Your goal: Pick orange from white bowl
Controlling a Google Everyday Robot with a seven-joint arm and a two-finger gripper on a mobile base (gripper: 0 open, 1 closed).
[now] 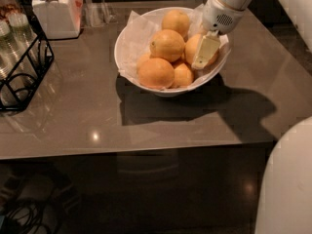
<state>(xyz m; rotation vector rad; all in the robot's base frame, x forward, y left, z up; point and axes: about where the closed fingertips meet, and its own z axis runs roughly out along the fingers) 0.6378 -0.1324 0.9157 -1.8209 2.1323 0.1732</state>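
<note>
Yellow-orange, smooth and round, the orange [190, 45] lies at the right side of the glossy white bowl [168, 90], on crinkled paper. The end effector [203, 52] sits against it; I cannot tell whether it grips. The step looks like grasping. Next calls for a firm hold, then a straight lift out of the bowl.

Prob. an office kitchenette or break area: grey counter [146, 126] w/ a white bowl [168, 90] of oranges [167, 45], black wire rack [24, 67] w/ bottles [17, 26], and a lidded white jar [54, 12] at the back (snack-station stuff). Cables [22, 216] on the dark floor. The gripper [205, 50] is at the bowl's right side, on an orange [189, 46].
</note>
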